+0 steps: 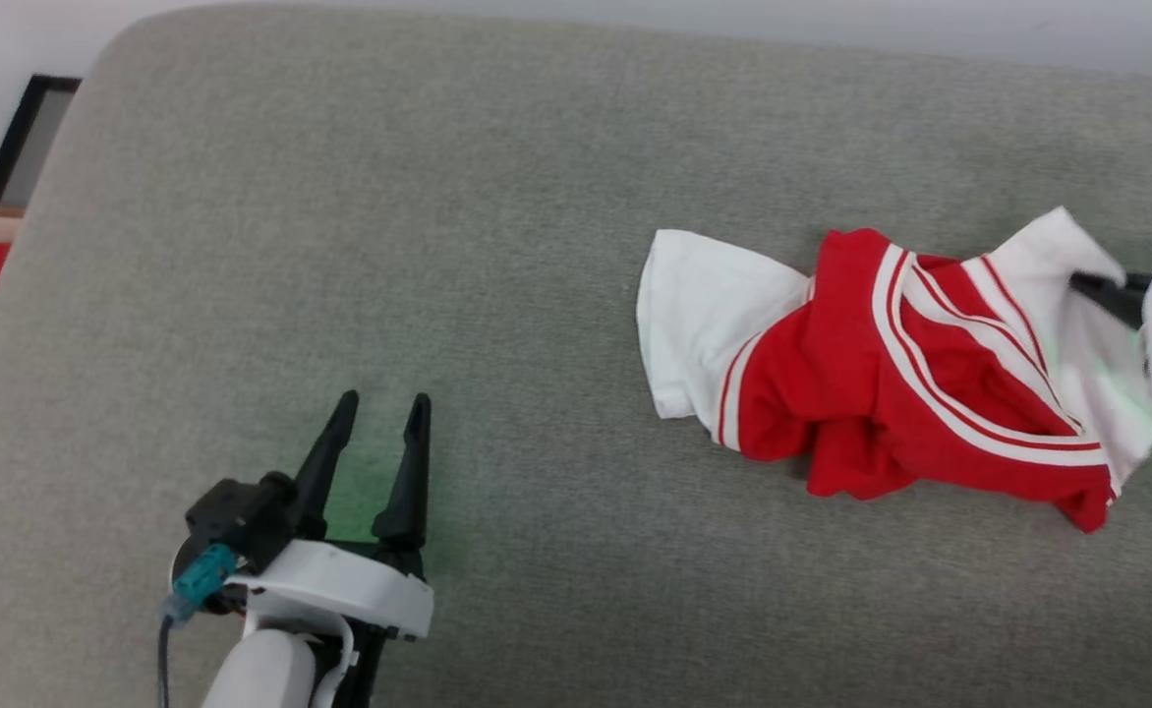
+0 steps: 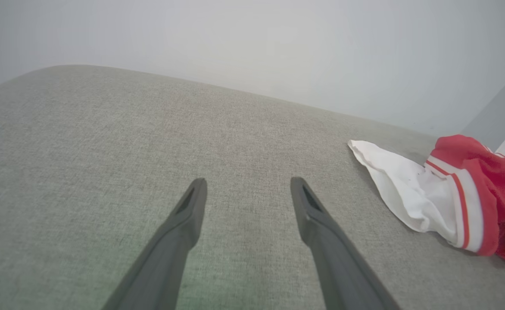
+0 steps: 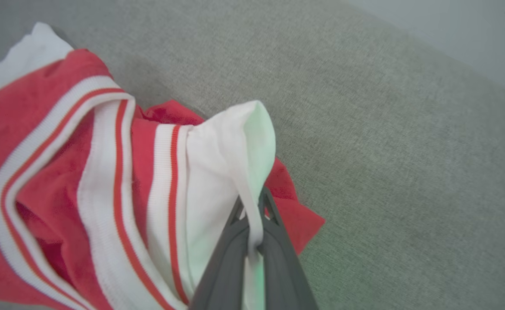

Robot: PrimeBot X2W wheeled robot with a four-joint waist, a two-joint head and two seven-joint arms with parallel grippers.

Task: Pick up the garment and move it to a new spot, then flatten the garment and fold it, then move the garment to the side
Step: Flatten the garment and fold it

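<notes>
The shirt point(image 1: 861, 374) lies crumpled on the cushion's point(image 1: 438, 246) right, a white sleeve pinched in the right gripper point(image 3: 252, 202), apparently for lifting, while the left gripper point(image 1: 379, 403) waits wide open, near left.

My right gripper point(image 3: 252, 206) is clamped on a white sleeve fold of the shirt point(image 3: 63, 172), and the cloth runs down between my two dark fingers point(image 3: 226, 267). The rest of the shirt lies crumpled to the left, red with striped trim, on the grey cushion point(image 3: 399, 163). A pale wall point(image 3: 472, 34) shows at top right.
</notes>
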